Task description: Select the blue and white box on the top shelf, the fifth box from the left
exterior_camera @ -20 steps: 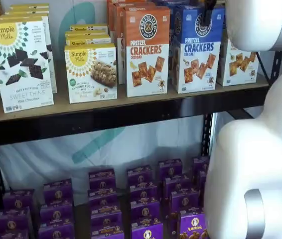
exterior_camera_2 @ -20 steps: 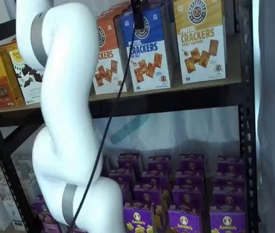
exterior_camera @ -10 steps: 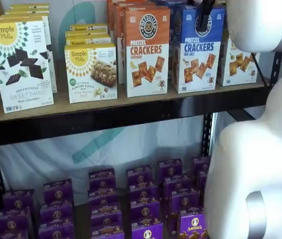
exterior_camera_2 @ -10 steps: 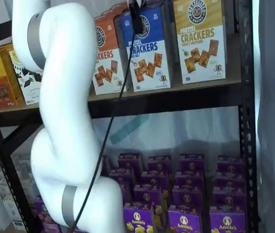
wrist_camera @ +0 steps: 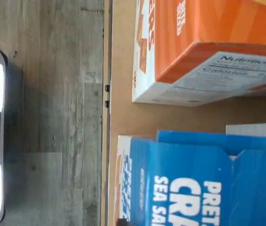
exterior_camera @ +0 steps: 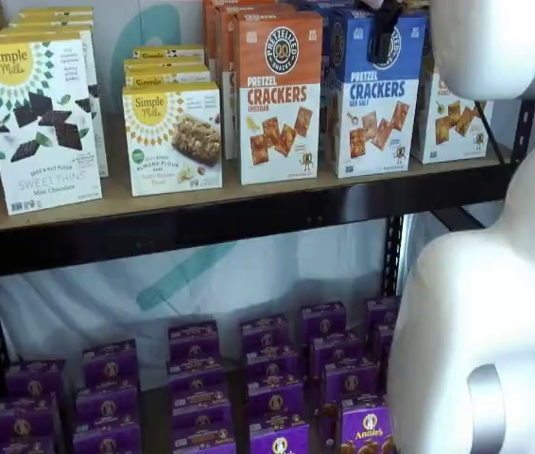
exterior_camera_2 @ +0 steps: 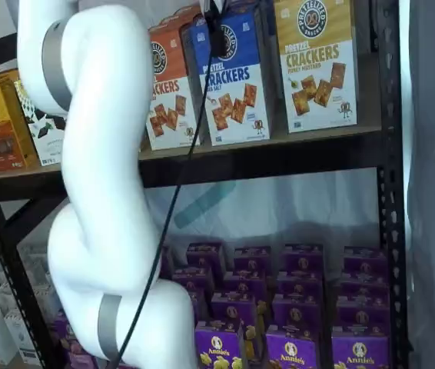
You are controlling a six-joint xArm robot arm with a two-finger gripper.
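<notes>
A: Caught at which step?

B: At the grasp, most likely. Found the gripper point(exterior_camera: 384, 33) hanging at the upper edge of the blue and white box point(exterior_camera: 373, 104), with one black finger laid over the blue front panel in both shelf views.

A: Pinching it, then?

B: Couldn't tell. Saw a single finger only, no second one and no gap, so neither spread nor clamped for certain.

A: And the box itself?

B: Stood directly under the tool, upright at the front of the top shelf point(exterior_camera: 249, 203), not lifted. Filled much of the wrist view point(wrist_camera: 194, 183) too, close beneath the camera.

A: Called for what next?

B: Probably a firm close across the box top, then a straight pull up and out toward the arm, clear of the neighbours.

A: Neighbours how close?

B: Tight. Had the orange-topped cheddar box point(exterior_camera: 280, 104) just beside the tool on one flank and the yellow-topped box point(exterior_camera_2: 315, 69) just beside on the other, with more boxes lined up behind.

A: Further off?

B: Held Simple Mills boxes point(exterior_camera: 173, 137) well along the same board, away from the tool. Far below, packed the lower shelf with rows of purple boxes point(exterior_camera: 267, 378).
</notes>
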